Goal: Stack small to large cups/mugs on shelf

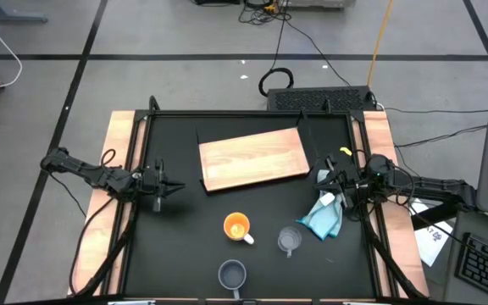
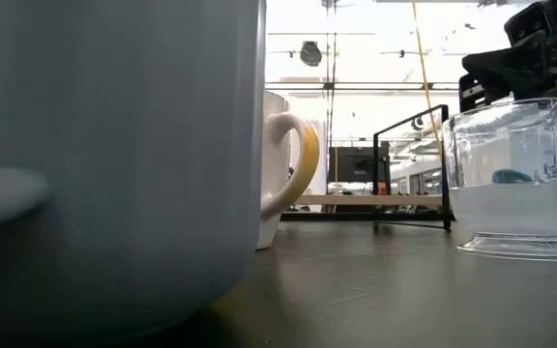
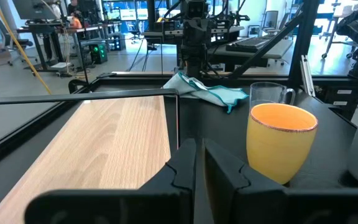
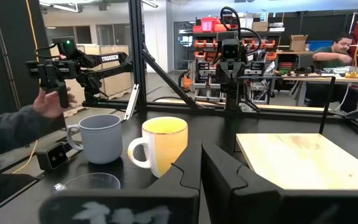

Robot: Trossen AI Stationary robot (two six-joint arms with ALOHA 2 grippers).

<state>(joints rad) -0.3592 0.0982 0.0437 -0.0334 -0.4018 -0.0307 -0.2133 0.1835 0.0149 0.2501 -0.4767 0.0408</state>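
Three cups stand near the tabletop's front edge, apart from both grippers: orange cup (image 1: 236, 226), clear cup (image 1: 289, 240), blue-grey mug (image 1: 232, 274). The left gripper (image 1: 173, 186) and right gripper (image 1: 322, 179), both closed and empty, flank the shelf (image 1: 253, 158). A light blue cloth (image 1: 324, 217) lies beside the right gripper.

the black surface (image 1: 176, 237) has pale wooden strips along its two sides. a light-brown wooden shelf (image 1: 252, 158) lies flat on it toward the back, slightly askew. nearer the front stand three cups, apart from one another: an orange cup (image 1: 236, 226), a clear cup (image 1: 289, 240) beside it, and a blue-grey mug (image 1: 232, 274) at the front edge. a light blue cloth (image 1: 323, 218) lies crumpled near the clear cup.
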